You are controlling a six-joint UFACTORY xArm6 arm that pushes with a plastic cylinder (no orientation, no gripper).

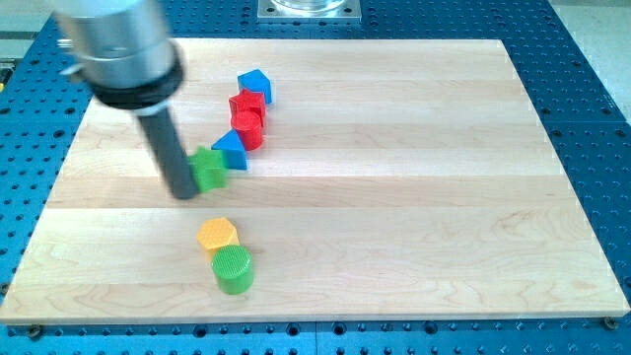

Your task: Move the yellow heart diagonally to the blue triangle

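Wooden board (414, 197) (unlabelled), my tip (183, 193) beside green block (209, 169)

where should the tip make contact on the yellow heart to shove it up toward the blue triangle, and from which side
Judging by the layout, press my tip against the yellow heart on its lower-left edge, pushing toward the view's upper right. The blue triangle lies up and slightly right of it. The green cylinder touches the heart's bottom edge, leaving little room there, and the green block stands near the path.
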